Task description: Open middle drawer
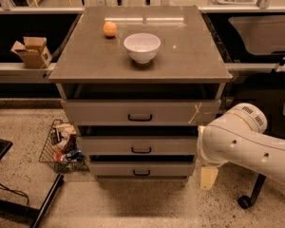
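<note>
The middle drawer [141,145] is a plain grey front with a small black bar handle [141,150] at its centre. It sits shut in the cabinet, between the taller top drawer [141,112], which has a pale crossed mark, and the shallow bottom drawer [141,169]. My white arm [237,139] reaches in from the right and overlaps the cabinet's right edge at the height of the middle drawer. My gripper [208,177] shows as a pale cream piece hanging under the arm, right of the bottom drawer and well apart from the handle.
A white bowl [142,47] and an orange ball [109,29] sit on the cabinet top [190,61]. A wire basket of items [61,146] stands on the floor to the left. A cardboard box [32,51] sits on a left shelf. A chair caster [244,202] is at lower right.
</note>
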Controlling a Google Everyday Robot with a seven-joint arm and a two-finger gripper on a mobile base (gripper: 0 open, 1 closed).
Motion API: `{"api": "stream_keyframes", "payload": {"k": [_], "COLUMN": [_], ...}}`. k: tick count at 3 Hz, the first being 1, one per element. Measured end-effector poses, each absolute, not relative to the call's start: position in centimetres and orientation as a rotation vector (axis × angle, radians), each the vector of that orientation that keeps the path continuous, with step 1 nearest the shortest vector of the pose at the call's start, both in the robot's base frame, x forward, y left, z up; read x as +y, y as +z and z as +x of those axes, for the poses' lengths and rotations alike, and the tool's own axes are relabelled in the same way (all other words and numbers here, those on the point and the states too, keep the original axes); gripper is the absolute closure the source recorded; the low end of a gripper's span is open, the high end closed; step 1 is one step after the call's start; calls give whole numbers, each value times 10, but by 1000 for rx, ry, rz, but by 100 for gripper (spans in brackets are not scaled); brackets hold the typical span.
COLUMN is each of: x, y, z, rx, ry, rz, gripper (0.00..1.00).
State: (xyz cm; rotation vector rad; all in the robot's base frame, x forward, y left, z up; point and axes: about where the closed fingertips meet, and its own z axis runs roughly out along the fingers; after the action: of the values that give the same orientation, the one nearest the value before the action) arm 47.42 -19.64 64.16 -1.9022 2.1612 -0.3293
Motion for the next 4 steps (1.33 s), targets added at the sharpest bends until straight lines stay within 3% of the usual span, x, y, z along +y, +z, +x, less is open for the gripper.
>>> {"api": "stream_keyframes", "payload": {"k": [2,4], "x": [-181,-134], "y": [627,549], "z": [481,529], "rx": [2087,1942], "ry": [-287,-208], "rz": [-1916,-1931], "gripper": [0,0]}}
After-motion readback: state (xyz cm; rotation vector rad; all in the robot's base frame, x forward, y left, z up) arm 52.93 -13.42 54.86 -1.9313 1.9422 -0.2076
